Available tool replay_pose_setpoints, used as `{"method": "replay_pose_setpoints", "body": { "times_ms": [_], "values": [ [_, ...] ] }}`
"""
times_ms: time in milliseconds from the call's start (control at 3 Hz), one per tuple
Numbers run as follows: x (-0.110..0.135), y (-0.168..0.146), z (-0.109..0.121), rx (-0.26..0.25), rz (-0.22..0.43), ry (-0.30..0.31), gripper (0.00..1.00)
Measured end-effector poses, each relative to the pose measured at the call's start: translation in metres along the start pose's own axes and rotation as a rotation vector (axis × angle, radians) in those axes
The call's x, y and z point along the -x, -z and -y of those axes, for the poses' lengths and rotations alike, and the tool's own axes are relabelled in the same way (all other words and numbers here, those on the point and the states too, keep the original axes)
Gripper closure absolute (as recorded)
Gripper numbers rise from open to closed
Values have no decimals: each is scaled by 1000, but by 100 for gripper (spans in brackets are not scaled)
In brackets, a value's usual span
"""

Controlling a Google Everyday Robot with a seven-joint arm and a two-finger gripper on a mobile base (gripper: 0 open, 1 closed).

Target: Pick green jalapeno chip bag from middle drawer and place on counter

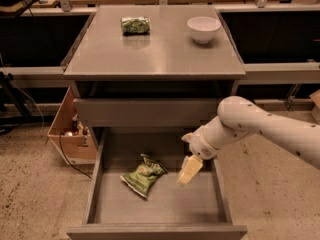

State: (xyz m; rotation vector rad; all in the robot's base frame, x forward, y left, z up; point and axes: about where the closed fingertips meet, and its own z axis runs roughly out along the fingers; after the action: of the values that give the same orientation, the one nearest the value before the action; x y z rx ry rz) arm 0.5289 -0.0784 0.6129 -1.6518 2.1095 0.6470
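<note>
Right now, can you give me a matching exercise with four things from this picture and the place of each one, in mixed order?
Things:
1. chip bag
2. bowl
3. tool
4. green roll

Places:
A. counter, back right
B. over the right part of the open drawer
C. lying on the drawer floor
D. counter, at the back, left of the middle

Pairs: 1-C, 2-A, 3-B, 4-D

Crumpled green jalapeno chip bag [144, 174] is laid flat, left-centre, in the pulled-out middle drawer [165, 206]; tool [189, 171] is held just right of it, apart.
</note>
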Motion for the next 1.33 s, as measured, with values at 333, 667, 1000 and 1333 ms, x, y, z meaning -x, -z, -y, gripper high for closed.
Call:
{"method": "replay_pose_setpoints", "body": {
  "times_ms": [333,667,1000,1333],
  "values": [
    [9,-62,20,58,71,9,0],
    [11,-114,34,104,148,-7,0],
    [19,-167,47,144,235,-34,0],
    [26,-203,60,167,294,-47,0]
  ]
}}
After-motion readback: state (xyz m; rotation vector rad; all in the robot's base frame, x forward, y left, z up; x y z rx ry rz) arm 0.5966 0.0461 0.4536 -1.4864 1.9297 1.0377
